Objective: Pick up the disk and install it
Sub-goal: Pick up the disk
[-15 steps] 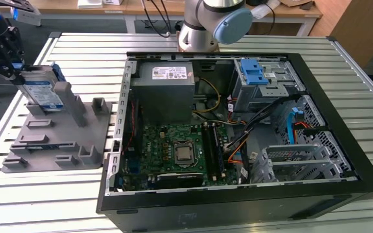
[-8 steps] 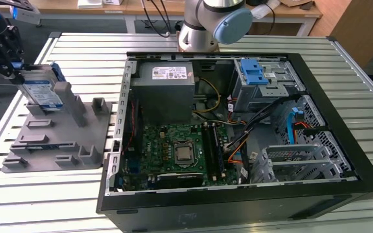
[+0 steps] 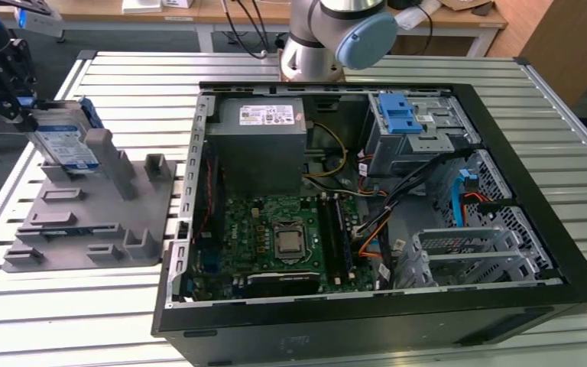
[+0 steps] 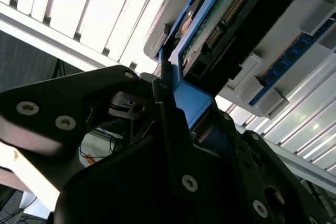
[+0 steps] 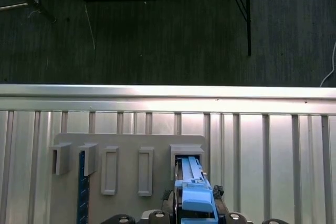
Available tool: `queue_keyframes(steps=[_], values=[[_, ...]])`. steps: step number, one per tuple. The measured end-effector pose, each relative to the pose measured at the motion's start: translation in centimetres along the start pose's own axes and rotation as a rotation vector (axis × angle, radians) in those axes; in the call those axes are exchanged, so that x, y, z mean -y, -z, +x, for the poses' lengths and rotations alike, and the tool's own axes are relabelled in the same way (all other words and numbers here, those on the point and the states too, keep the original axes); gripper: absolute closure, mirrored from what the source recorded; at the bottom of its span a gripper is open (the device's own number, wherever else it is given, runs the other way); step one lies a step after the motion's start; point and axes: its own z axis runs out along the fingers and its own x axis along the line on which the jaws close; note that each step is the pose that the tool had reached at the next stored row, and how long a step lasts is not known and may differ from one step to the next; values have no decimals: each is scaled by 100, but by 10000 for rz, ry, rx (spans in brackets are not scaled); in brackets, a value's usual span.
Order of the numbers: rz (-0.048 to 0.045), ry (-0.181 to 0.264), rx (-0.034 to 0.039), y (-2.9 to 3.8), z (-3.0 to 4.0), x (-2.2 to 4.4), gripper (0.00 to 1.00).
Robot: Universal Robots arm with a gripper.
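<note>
The black two-fingered gripper (image 4: 191, 100) is seen clenched on the disk (image 4: 220, 19), a flat silver hard drive framed in blue plastic carrier rails. In the second wrist view, the black fingers (image 4: 170, 124) are pressed against either side of one blue rail end, and the drive's green circuit board and dark connector are turned towards the camera.

In the exterior view, the gripper (image 3: 13, 95) is placed at the top of the disk (image 3: 64, 141), which is stood on edge, label side out, at a raised slot of a grey plastic holder plate (image 3: 79, 229). Whether the disk is fully seated in that slot cannot be told. In the first wrist view, the blue carrier (image 5: 197, 200) is seen at one slot of the plate (image 5: 126, 171), and a thin blue strip (image 5: 81, 187) is stood on edge in another slot, well apart from it.

The plate is laid on a slatted silver metal table (image 3: 120, 84), towards the exterior view's left. Beside it, to the exterior view's right, an open black computer tower case (image 3: 375, 321) is laid on its side. Inside it are seen a green motherboard (image 3: 283, 237), then a large grey power-supply box (image 3: 261, 145) and a blue plastic latch (image 3: 400, 115). Beyond the case, the grey arm base (image 3: 319, 46) is mounted at the table's far edge.
</note>
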Motion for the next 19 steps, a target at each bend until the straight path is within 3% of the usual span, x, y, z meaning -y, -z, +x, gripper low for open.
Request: queue_keyframes(steps=[11,19], values=[[-1,0,-2,29,-1,-1,64],[-1,0,-2,94,-4,-3,64]])
